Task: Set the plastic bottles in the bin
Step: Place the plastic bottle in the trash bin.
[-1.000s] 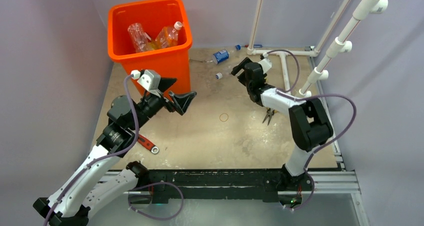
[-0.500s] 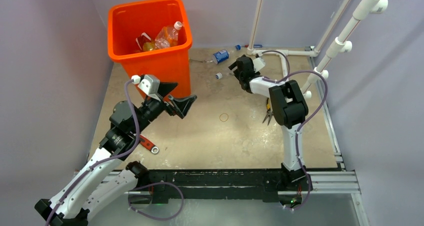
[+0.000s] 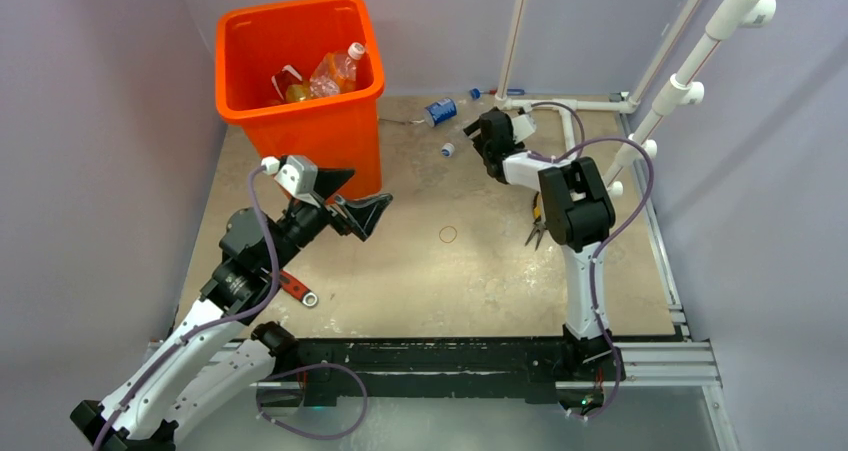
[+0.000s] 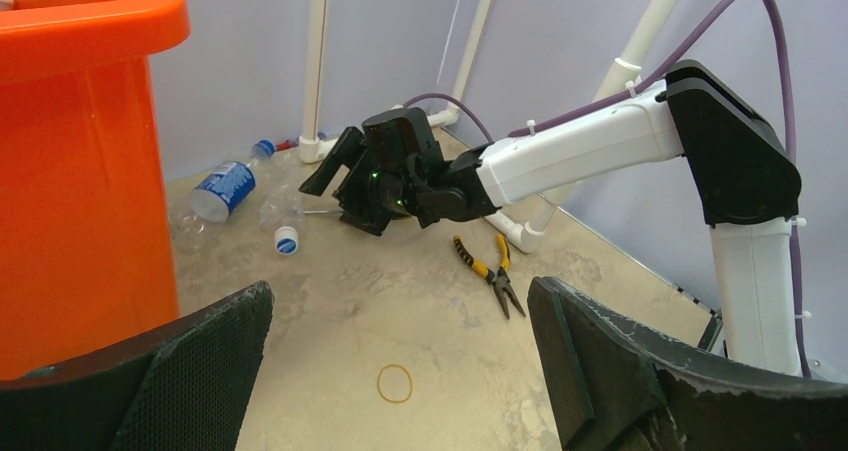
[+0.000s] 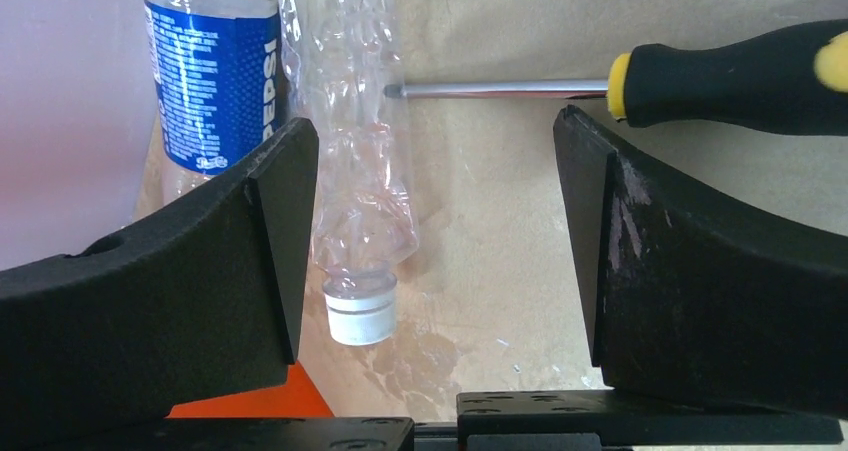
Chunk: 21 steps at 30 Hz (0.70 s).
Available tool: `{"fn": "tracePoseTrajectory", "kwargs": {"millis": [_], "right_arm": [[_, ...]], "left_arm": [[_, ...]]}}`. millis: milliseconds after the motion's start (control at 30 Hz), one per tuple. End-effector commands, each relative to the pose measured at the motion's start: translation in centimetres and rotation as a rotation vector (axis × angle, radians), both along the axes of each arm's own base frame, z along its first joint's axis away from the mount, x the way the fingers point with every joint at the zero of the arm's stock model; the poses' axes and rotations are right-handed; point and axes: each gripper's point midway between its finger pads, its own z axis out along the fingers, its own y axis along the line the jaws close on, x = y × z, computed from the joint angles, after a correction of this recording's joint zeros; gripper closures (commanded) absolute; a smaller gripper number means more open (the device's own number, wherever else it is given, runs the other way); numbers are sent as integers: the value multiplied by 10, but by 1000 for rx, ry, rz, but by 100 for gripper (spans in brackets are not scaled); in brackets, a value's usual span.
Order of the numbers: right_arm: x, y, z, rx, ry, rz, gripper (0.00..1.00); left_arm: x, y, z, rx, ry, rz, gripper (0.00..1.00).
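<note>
The orange bin [image 3: 300,106] stands at the back left with several bottles [image 3: 335,71] inside; its wall also fills the left of the left wrist view [image 4: 80,171]. A blue-label Pepsi bottle [image 3: 440,111] and a crushed clear bottle with a white cap [image 3: 452,146] lie on the floor right of the bin. My right gripper [image 3: 480,136] is open over the clear bottle [image 5: 350,171], which lies between the jaws, close to the left finger. The Pepsi bottle [image 5: 215,71] lies just outside that finger. My left gripper [image 3: 350,199] is open and empty in front of the bin.
A yellow-black screwdriver [image 5: 720,76] lies with its tip at the clear bottle. Yellow pliers [image 3: 537,226], a rubber band [image 3: 447,234] and a red-handled wrench [image 3: 295,286] lie on the floor. White pipes [image 3: 570,121] run along the back right.
My right arm has moved down, bringing its open gripper over the clear bottle. A bottle has dropped lower in the bin. My left gripper has drawn back slightly from the bin.
</note>
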Motion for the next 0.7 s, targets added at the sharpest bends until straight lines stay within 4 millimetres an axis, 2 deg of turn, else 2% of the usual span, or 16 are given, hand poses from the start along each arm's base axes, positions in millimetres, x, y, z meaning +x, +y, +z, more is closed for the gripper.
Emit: {"fn": "tracePoseTrajectory", "kwargs": {"millis": [0, 267, 367, 667], "right_arm": [[-2, 4, 47, 29, -104, 26, 16], [0, 49, 47, 56, -109, 181, 12], [1, 60, 39, 53, -86, 217, 11], [-1, 72, 6, 65, -19, 255, 22]], "left_arm": [[-2, 0, 8, -41, -29, -6, 2], [-3, -5, 2, -39, -12, -30, 2], [-2, -4, 2, -41, -13, -24, 2], [-2, -5, -1, -38, -4, -24, 2]]}}
